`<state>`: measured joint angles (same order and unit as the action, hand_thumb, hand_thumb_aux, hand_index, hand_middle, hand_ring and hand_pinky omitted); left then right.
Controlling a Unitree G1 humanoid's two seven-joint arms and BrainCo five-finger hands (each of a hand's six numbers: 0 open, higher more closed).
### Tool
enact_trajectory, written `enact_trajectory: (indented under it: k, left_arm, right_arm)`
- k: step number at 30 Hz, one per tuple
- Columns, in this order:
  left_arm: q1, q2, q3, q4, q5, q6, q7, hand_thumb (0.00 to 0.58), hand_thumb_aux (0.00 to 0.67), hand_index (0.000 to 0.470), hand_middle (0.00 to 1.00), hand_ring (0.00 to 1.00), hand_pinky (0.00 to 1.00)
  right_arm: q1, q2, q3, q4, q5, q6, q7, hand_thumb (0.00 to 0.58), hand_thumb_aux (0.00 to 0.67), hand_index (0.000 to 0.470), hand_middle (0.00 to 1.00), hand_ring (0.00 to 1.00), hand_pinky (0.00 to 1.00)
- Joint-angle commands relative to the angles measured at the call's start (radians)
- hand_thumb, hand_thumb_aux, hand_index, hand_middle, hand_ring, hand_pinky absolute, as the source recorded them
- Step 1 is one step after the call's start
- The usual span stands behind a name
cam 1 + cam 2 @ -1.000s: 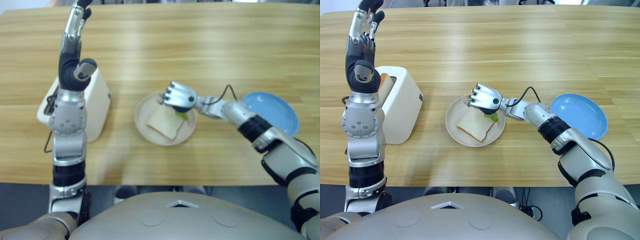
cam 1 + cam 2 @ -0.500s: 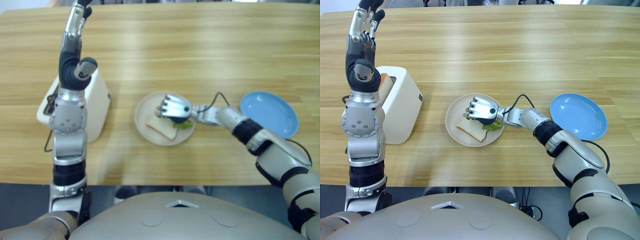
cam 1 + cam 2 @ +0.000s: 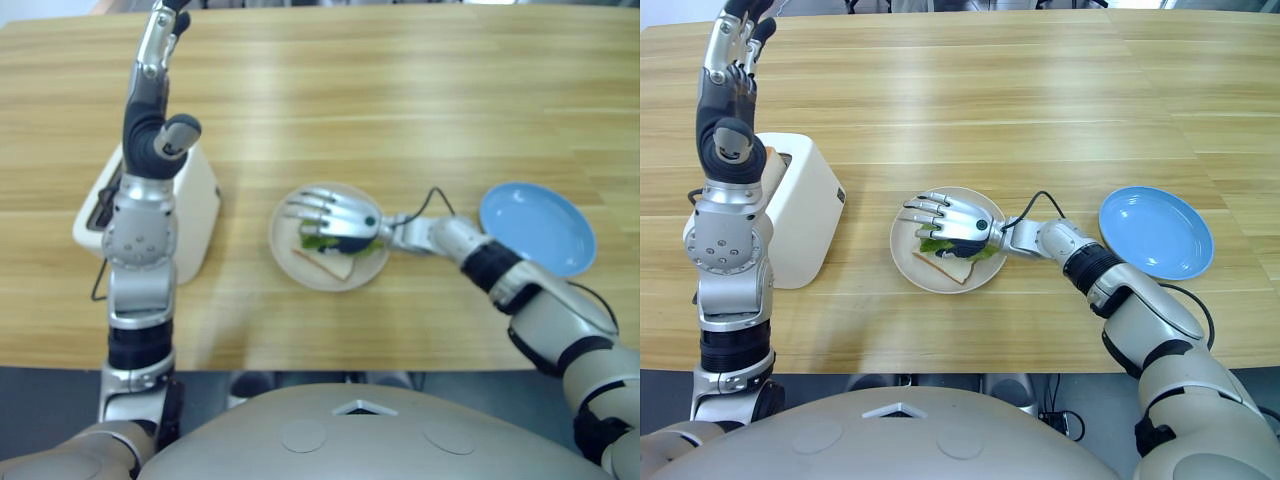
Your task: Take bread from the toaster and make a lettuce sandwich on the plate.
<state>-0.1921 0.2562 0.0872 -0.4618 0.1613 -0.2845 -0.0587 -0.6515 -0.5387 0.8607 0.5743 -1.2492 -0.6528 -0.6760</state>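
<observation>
Right hand (image 3: 955, 222) covers lettuce (image 3: 933, 244) on bread (image 3: 948, 268); blue plate (image 3: 1155, 232) lies nearby.

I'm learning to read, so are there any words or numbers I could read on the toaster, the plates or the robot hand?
No text here can be read.
On the toaster: one dark mark on its side, too small to read.
On the beige plate, blue plate and right robot hand: no words or numbers.

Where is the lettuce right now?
The lettuce lies on the bread in the beige plate, under the robot's open right hand, between the toaster and the blue plate.
</observation>
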Motion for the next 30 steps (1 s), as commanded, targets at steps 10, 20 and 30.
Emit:
enact_trajectory:
  k: [10, 20, 30]
  left_arm:
    - [-0.012, -0.005, -0.017, 0.000, 0.024, 0.006, -0.004, 0.000, 0.000, 0.000, 0.00, 0.00, 0.00]
    - [-0.010, 0.091, 0.096, -0.023, 0.043, 0.029, -0.030, 0.000, 0.000, 0.000, 0.00, 0.00, 0.00]
    - [0.336, 0.426, 0.390, 0.201, 0.190, 0.073, -0.136, 0.000, 0.000, 0.000, 0.00, 0.00, 0.00]
  right_arm:
    - [0.025, -0.012, -0.032, -0.037, 0.047, -0.028, 0.031, 0.000, 0.000, 0.000, 0.00, 0.00, 0.00]
    - [0.162, -0.195, -0.333, -0.219, 0.312, -0.095, -0.021, 0.000, 0.000, 0.000, 0.00, 0.00, 0.00]
    - [0.487, -0.356, -0.713, -0.271, 0.527, -0.160, -0.044, 0.000, 0.000, 0.000, 0.00, 0.00, 0.00]
